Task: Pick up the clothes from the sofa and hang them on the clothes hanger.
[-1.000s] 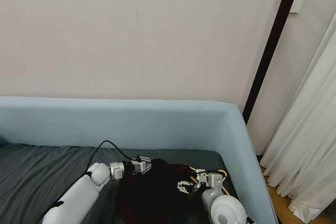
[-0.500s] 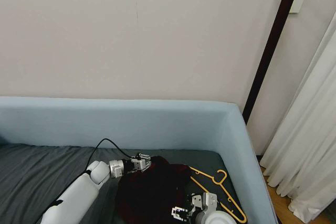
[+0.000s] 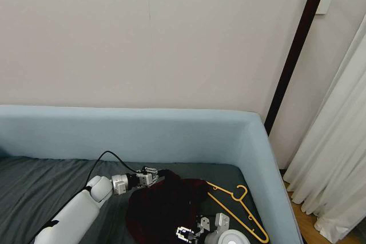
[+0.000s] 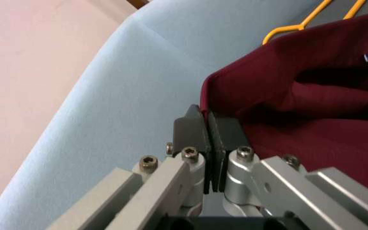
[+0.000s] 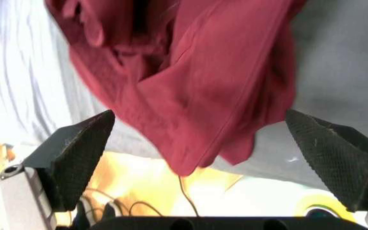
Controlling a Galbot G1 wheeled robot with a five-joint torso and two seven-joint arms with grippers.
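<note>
L gripper: fingers clamped on maroon shirt edge, we judge for lifting off the sofa. R gripper: fingers apart, over shirt.

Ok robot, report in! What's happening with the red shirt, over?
Left gripper shut on edge of red shirt. Right gripper open, near the shirt. Shirt lies on sofa, orange hanger beside it. Nothing in the way.
</note>
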